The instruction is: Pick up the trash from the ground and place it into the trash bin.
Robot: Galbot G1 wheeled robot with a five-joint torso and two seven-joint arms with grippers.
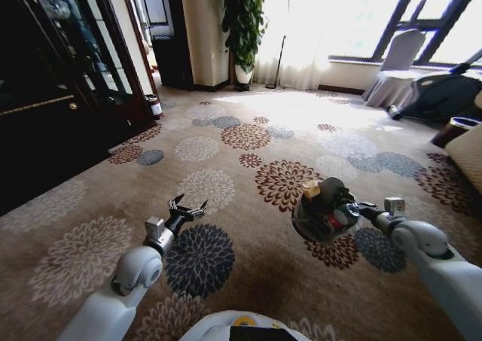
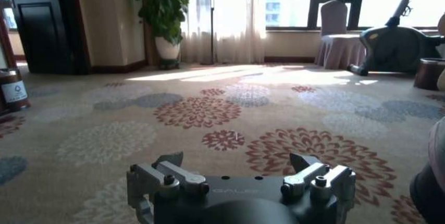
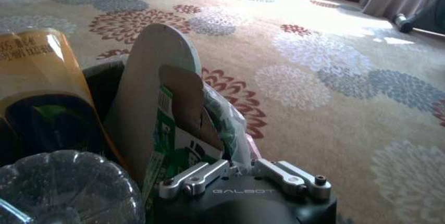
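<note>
Grey-lined trash bin (image 1: 320, 213) held aloft above the flowered carpet (image 1: 248, 138), pinched at its rim by the right gripper (image 1: 354, 211). Stuffed with trash: yellow-orange packet (image 3: 41, 86), green-and-white carton (image 3: 177, 148), clear bottle (image 3: 66, 190). Left gripper (image 1: 188, 208) beside the bin, fingers spread, grasping nothing.

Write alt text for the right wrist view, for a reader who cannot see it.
The right gripper is shut on the rim of the trash bin, which holds a yellow-orange packet, a green and white carton, a grey cardboard disc and a clear bottle. Beyond it, floral carpet runs toward a sunlit patch.
</note>
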